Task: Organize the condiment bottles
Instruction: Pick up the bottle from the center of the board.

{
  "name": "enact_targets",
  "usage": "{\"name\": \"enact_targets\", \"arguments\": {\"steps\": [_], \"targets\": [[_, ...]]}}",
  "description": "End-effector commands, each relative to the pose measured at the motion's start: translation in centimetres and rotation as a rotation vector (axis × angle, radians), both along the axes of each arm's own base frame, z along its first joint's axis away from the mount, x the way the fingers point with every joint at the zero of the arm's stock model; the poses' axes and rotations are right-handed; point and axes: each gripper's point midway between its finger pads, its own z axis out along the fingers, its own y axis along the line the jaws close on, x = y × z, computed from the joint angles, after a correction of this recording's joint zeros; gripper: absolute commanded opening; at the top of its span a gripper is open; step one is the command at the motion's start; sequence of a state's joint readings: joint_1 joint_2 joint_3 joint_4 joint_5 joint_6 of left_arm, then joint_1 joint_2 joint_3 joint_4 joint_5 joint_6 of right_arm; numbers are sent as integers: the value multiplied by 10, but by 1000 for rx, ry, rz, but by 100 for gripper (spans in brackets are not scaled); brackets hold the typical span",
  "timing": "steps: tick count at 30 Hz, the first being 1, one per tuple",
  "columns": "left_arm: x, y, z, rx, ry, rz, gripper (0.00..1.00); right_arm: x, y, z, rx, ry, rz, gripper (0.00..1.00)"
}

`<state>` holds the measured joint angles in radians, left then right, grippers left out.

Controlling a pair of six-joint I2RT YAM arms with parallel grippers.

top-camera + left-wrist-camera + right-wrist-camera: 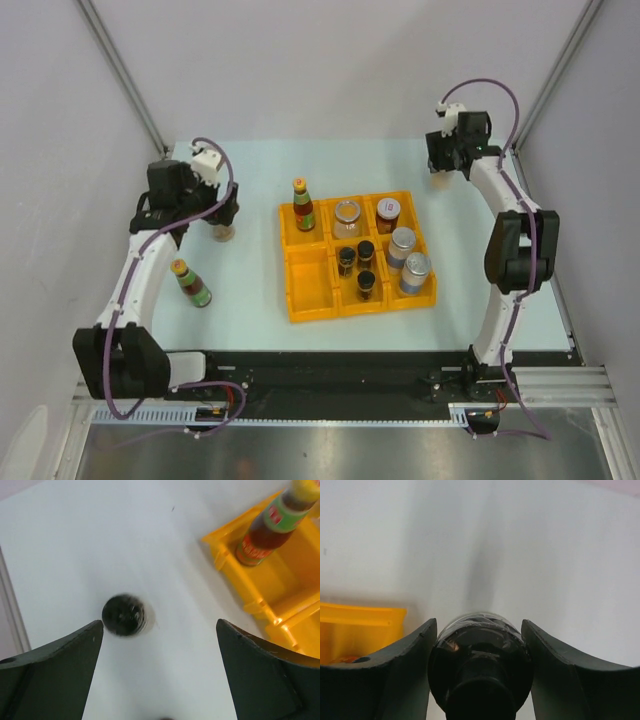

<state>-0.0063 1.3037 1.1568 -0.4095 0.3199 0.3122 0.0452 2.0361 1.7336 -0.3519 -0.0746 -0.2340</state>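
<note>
**Eight in the tray, two loose at left, one in the right hand**

The pale bench carries a yellow-orange tray of six compartments at its middle.

The left arm reaches over the bench's left side. Its left hand stands wide, fingers well apart, above a black-capped jar. That jar sits upright on the bench, nearer one finger than the other and touching neither.

The right arm stretches to the far right corner. There the right hand is closed on a dark jar, with both fingers pressed against its sides.

In the tray's back-left compartment a slim sauce bottle stands upright, with a yellow cap and a red and green label. A second sauce bottle of the same kind is on the bench well left of the tray, near the left arm. From above it may be standing or lying tilted; the view does not settle it.

The front-right compartment holds two silver-topped shakers, one just behind the other. The back-middle compartment holds a clear jar with a silver lid. The back-right compartment holds a white-lidded jar.

Three small black-capped spice jars stand close together in the front-middle compartment.
</note>
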Motion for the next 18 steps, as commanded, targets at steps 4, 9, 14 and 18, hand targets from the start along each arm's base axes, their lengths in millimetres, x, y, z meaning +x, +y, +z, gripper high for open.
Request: {"name": "enact_targets", "arguments": {"steps": [4, 9, 14, 18], "targets": [[-43, 55, -6, 63, -21, 121, 100, -52, 31, 189, 22, -342, 91, 4], [-66, 73, -17, 43, 21, 152, 100, -117, 102, 217, 24, -375, 314, 4], [-97, 81, -34, 82, 112, 145, 100, -192, 180, 200, 29, -310, 607, 4], [-130, 83, -50, 144, 191, 119, 100, -233, 229, 171, 31, -246, 779, 4]]}}
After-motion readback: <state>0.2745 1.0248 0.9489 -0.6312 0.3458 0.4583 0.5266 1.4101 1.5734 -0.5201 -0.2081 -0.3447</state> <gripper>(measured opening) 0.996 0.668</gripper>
